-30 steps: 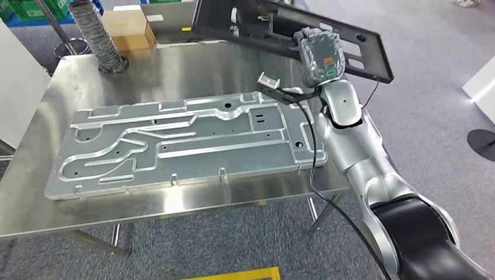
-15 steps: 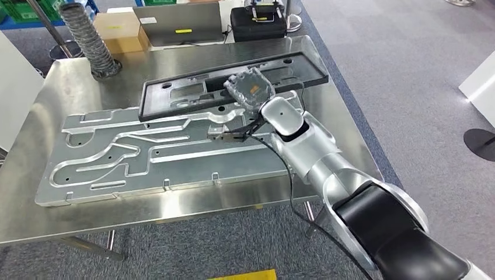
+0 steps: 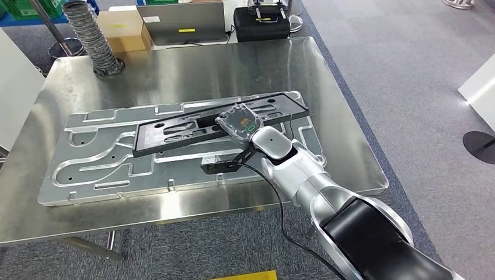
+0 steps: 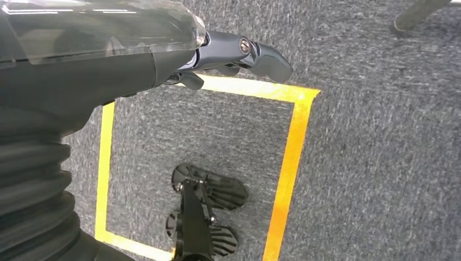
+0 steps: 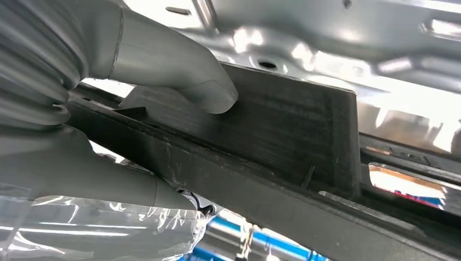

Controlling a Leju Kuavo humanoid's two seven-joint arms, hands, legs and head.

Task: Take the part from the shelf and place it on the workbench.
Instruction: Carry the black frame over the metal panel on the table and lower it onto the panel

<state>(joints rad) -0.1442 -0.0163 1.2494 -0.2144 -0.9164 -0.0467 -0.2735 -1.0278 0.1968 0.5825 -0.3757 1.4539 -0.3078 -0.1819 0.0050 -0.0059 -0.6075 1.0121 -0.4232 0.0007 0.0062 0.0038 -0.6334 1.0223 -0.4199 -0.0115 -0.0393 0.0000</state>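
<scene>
The part is a long black frame [image 3: 175, 129] with cut-outs, lying slantwise over the grey machined fixture plate [image 3: 87, 157] on the steel workbench [image 3: 192, 64]. My right hand [image 3: 239, 122] grips the frame near its middle. In the right wrist view the thumb [image 5: 179, 70] presses on the black frame [image 5: 293, 136] with the shiny plate [image 5: 348, 43] just behind it. Whether the frame touches the plate I cannot tell. My left hand [image 4: 239, 54] hangs over the grey carpet, fingers loosely extended and holding nothing.
A ribbed hose [image 3: 87, 35], a cardboard box [image 3: 119, 26], a laptop [image 3: 181, 20] and a black case [image 3: 260, 23] stand along the bench's far edge. Yellow floor tape [image 4: 288, 163] marks a square on the carpet. A black cable [image 3: 280, 204] hangs from my right forearm.
My right hand has brought the black frame down from high above the bench's far right and leftward, to lie over the fixture plate. The head view has also shifted a little.
</scene>
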